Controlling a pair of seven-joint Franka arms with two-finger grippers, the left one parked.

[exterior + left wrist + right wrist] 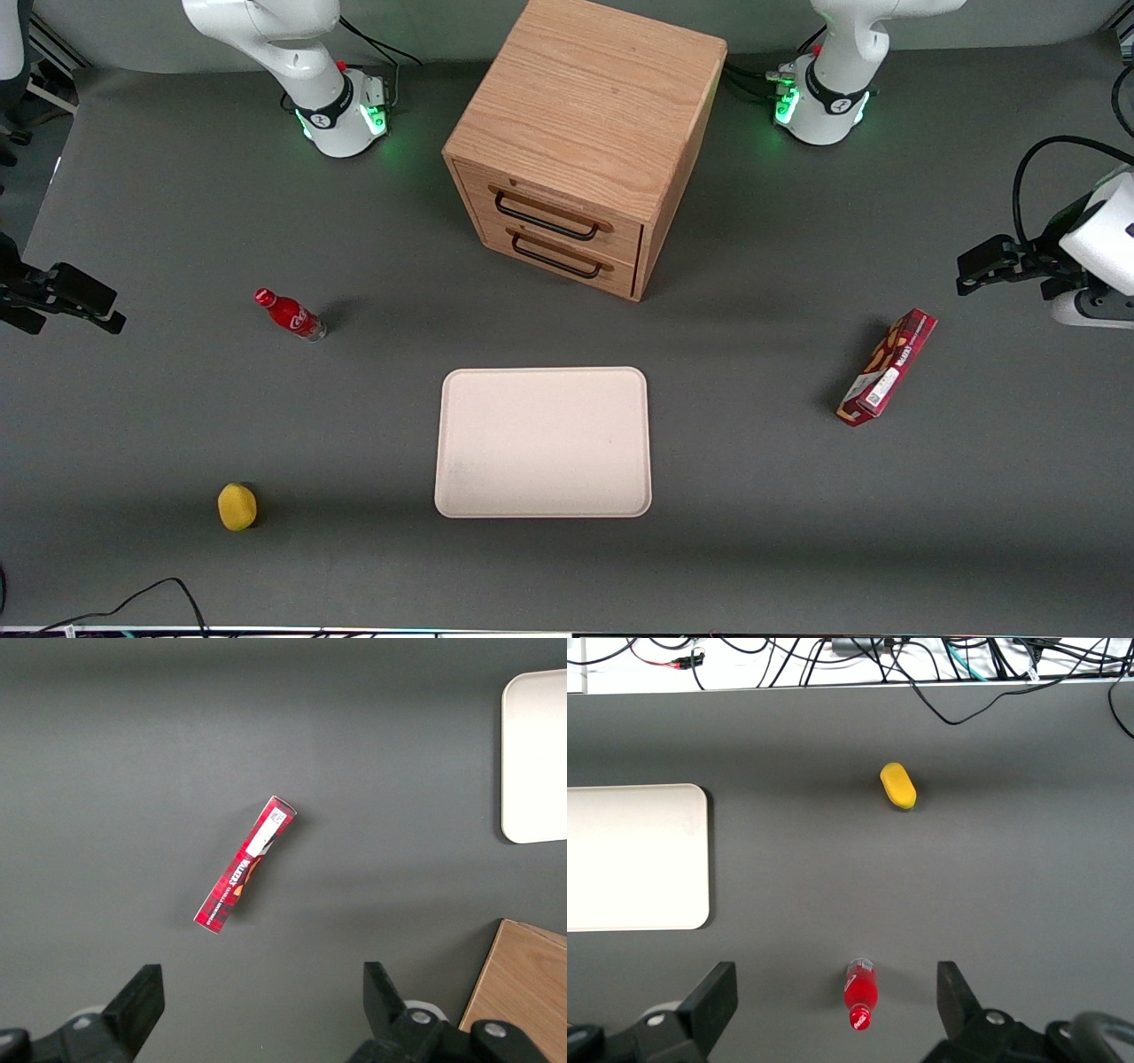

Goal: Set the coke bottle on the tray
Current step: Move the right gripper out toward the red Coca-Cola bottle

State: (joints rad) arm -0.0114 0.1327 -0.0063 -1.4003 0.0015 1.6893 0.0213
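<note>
I have the right arm's hand (66, 297) at the middle of the front frame's edge, at the working arm's end of the counter (797, 549). It hangs above the counter with nothing in it. The right wrist view shows its two black fingers (713, 1003) spread wide apart.

The coke bottle (291, 314) sits on the bare counter, well apart from the tray (542, 443) and farther from the front camera than it. It is toward the working arm's end, with its red cap pointing to the upper corner of the front frame. The two views together show that it stands upright. In the right wrist view the bottle (861, 995) shows between the two fingers, but down on the counter and not touched by them.

The cream tray is in the lower middle of the front frame with nothing on it. The right wrist view catches only part of the tray (629, 859), and the left wrist view only a corner (536, 753).

A yellow fruit (236, 507) lies near the front edge of the counter, nearer the front camera than the bottle. The right wrist view shows the fruit (897, 785) too, and a tangle of cables (921, 665) past the counter's edge that the front view barely shows.

A wooden cabinet (585, 133) with two drawers fills the upper middle of the front frame. Only the front and left wrist views show the red snack box (886, 368), toward the parked arm's end. In the left wrist view the box (245, 864) lies slantwise.
</note>
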